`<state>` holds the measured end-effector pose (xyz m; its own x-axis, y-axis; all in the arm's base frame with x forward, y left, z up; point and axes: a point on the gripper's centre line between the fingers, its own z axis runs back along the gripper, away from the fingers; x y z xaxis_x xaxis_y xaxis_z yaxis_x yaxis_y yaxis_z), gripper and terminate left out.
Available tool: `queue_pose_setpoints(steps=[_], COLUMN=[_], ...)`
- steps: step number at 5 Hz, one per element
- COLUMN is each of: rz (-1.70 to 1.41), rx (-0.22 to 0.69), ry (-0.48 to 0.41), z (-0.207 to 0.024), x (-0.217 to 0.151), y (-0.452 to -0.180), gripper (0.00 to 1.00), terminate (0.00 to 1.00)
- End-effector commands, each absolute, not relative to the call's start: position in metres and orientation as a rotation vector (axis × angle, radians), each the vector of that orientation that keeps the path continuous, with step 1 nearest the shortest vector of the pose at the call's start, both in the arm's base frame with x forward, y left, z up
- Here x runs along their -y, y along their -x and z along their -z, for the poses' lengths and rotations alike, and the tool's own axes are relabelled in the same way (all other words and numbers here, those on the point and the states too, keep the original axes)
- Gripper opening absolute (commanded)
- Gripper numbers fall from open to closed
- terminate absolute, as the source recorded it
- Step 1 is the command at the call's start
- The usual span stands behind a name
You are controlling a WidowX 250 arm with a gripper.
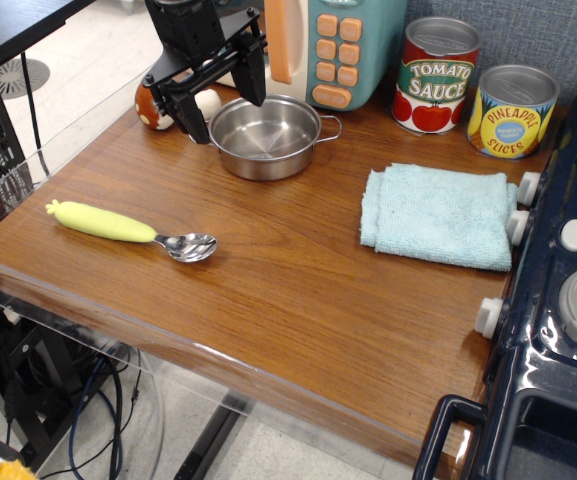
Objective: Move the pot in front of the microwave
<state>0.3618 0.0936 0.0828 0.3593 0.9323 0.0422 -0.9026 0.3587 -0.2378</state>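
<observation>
The shiny steel pot [265, 137] stands on the wooden table right in front of the teal microwave [333, 45], whose cream door has an orange handle. One wire loop handle sticks out on the pot's right side. My gripper [224, 106] hangs open above the pot's left rim, its black fingers [252, 82] spread apart and clear of the pot. It holds nothing.
A spoon [133, 230] with a yellow-green handle lies at the front left. A light blue cloth [440, 214] lies at the right. Two tin cans [436, 75] stand at the back right. A dark blue toy stove [558, 300] fills the right edge. A mushroom toy [153, 104] sits behind the gripper.
</observation>
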Motion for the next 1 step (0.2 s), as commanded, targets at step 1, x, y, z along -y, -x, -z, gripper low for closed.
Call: queue_pose_setpoints(steps=[1], rz=[-1.182], rx=[0.238], ry=[0.205], z=[-0.1023], x=[-0.0957], y=[-0.3577], gripper=[1.0], terminate=[1.0])
